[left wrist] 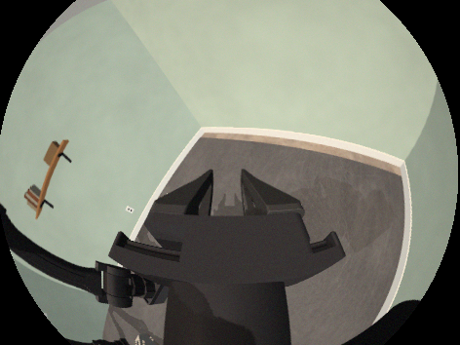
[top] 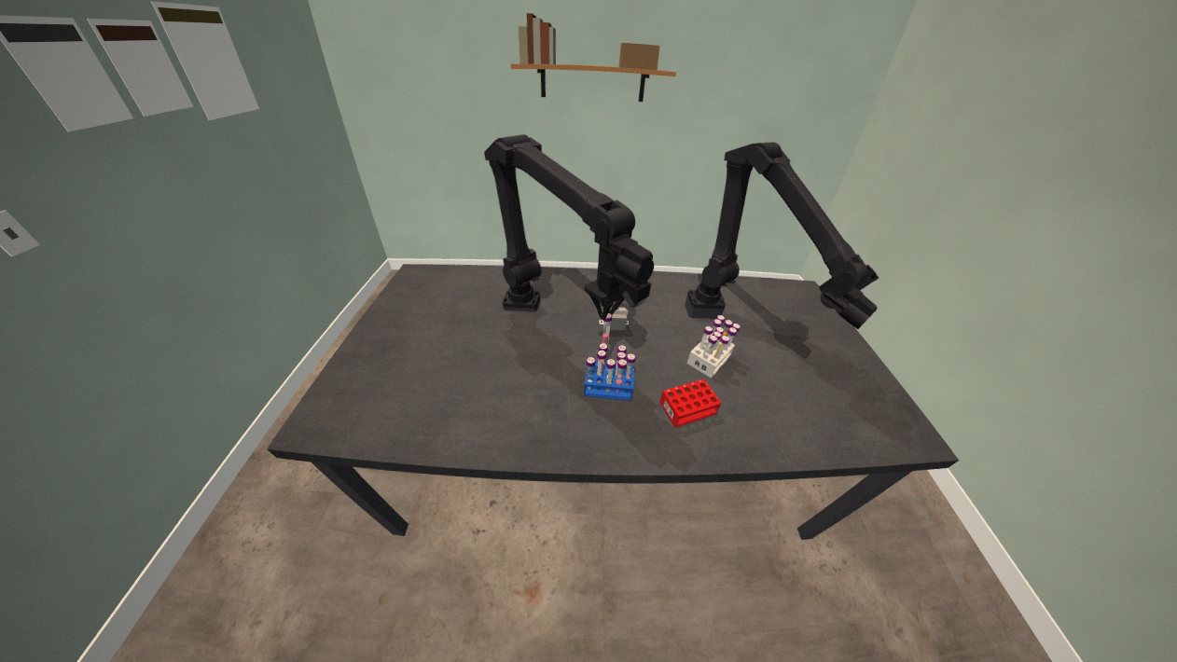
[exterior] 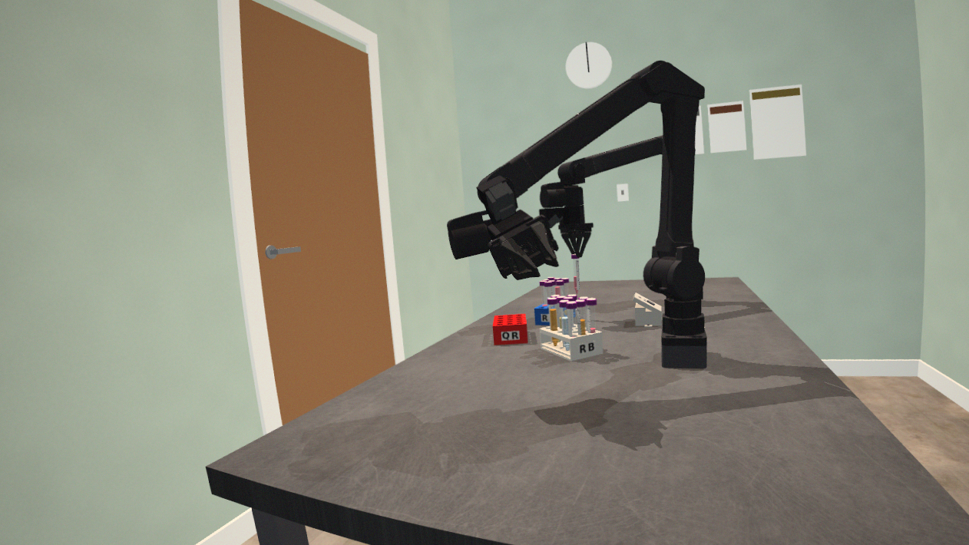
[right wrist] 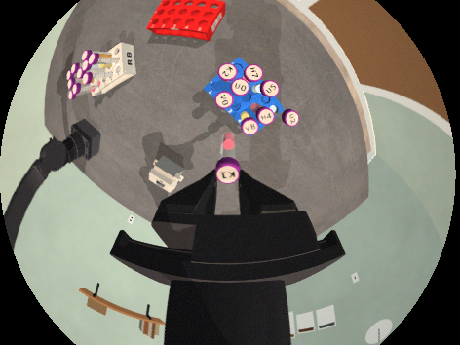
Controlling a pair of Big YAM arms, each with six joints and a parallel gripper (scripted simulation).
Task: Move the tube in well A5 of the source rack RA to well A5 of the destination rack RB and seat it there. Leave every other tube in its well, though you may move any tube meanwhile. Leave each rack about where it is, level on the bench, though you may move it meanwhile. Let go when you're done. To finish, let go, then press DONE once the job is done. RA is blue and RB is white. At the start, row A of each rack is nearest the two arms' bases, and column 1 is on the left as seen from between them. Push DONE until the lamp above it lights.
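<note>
My right gripper (top: 607, 315) (exterior: 577, 255) is shut on the purple cap of tube K1 (top: 606, 329) (exterior: 577, 272) (right wrist: 228, 174). The tube has pink contents and hangs roughly upright in the air, on the arm-base side of the blue rack RA (top: 609, 393) (exterior: 541, 316) (right wrist: 210, 90). Several purple-capped tubes stand in RA. The white rack RB (top: 697, 365) (exterior: 587, 348) (right wrist: 128, 73) holds several tubes and has empty wells near its labelled end. My left gripper (left wrist: 226, 174) is partly open and empty, raised away from both racks. Individual well labels are not readable.
A red rack QR (top: 690, 405) (exterior: 509, 330) (right wrist: 187, 21) with empty wells stands beyond RA and RB. A small grey-white box (top: 621, 321) (exterior: 646, 312) (right wrist: 166, 174) with a sloped top stands near the arm bases. The left arm is raised off to its own side, away from the racks.
</note>
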